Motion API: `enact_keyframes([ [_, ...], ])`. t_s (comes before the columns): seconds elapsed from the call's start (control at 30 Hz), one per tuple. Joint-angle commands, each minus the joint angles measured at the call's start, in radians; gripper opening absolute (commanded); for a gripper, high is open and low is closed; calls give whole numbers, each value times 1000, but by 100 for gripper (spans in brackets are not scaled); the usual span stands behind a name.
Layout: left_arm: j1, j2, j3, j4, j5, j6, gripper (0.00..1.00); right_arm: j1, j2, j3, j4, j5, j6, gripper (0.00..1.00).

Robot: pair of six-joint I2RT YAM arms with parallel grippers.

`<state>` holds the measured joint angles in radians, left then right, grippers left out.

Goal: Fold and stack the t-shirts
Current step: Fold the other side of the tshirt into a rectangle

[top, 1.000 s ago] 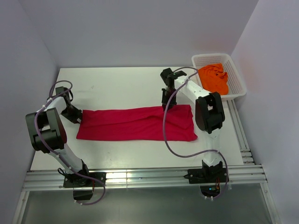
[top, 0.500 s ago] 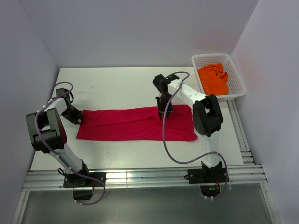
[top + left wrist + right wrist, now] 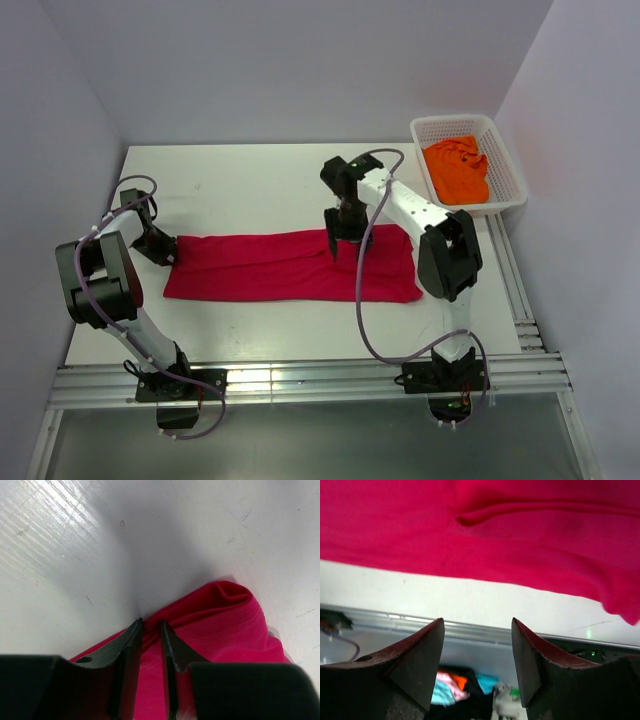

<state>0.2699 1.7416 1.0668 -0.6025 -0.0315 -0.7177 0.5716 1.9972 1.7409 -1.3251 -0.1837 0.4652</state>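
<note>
Currently the crimson t-shirt (image 3: pixel 270 268) lies spread in a long flat band across the middle of the white counter (image 3: pixel 250 180), its length running left to right. The left end effector (image 3: pixel 163 248) sits low at the shirt's far left corner; in the left wrist view its two fingers (image 3: pixel 131 645) stand almost together, with only a narrow slit between them, and red cloth shows in that slit, so it looks pinched on the shirt's edge. Just past the fingertips the cloth bunches into a small raised fold.

The right end effector (image 3: pixel 334 245) points down over the shirt's far edge, a little right of the middle. Seen from the right wrist, its fingers (image 3: pixel 417 655) are spread wide with nothing between them, and the red cloth under them carries one shallow crease.

The orange t-shirt (image 3: pixel 458 168) lies crumpled inside the white mesh basket (image 3: pixel 452 121), which stands at the far right corner of the counter, well apart from the crimson shirt
</note>
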Motion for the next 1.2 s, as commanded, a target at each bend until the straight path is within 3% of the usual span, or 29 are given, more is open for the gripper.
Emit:
enact_keyframes([
  [0.0,-1,-25,-8,18,22,15,27,-15,-72,74,1,153,55,64],
  [0.1,-3,-11,10,3,22,20,26,-71,-40,65,79,182,53,54],
  [0.2,-9,4,41,-17,22,21,25,-124,12,36,128,230,32,10],
  [0.23,-9,7,48,-20,37,21,25,-133,23,13,138,252,26,0],
  [0.53,-11,-2,58,-31,36,24,24,-210,71,-159,263,270,-7,0],
  [0.9,-11,7,44,-17,44,24,24,-211,2,-351,333,219,13,0],
  [1.17,-12,21,29,3,51,21,23,-146,-103,-383,232,6,-49,0],
])
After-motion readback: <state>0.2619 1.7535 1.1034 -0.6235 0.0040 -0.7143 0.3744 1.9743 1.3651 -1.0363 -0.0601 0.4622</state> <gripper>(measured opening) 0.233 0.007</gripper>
